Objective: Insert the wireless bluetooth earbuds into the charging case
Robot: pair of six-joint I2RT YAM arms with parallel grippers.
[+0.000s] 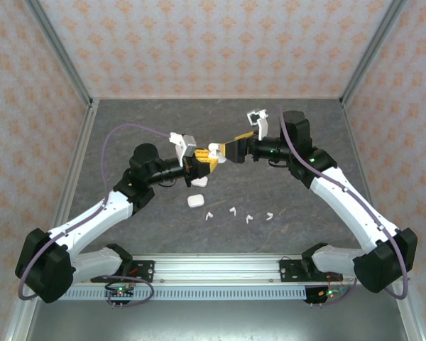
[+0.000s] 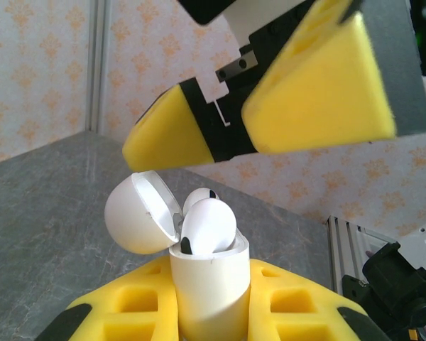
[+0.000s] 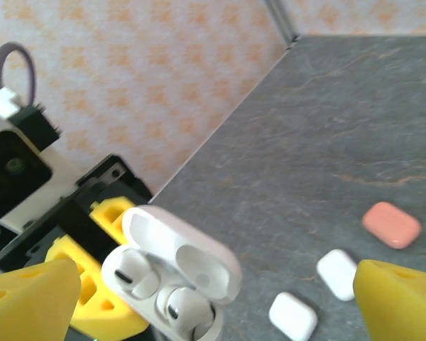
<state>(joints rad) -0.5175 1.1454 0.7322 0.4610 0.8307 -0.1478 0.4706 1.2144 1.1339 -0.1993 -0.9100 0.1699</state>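
Seating step is looking complete: two earbuds (image 2: pixel 207 226) are sitting heads-up in the open case (image 2: pixel 209 284), stems buried. Their long axis is running 6 to 12 in the left wrist view, with the lid (image 2: pixel 138 213) hanging toward 9. The left gripper (image 1: pixel 201 162) is clamping the case; the right gripper (image 1: pixel 228 149) is hovering at 12, wide open, empty. Next move is likely calling for shutting the lid. Four loose earbuds (image 1: pixel 233 210) are lying at 5 overhead.

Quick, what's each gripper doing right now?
Left gripper: shut on the open charging case, with two earbuds sitting in it.
Right gripper: open, holding nothing, close by the case.
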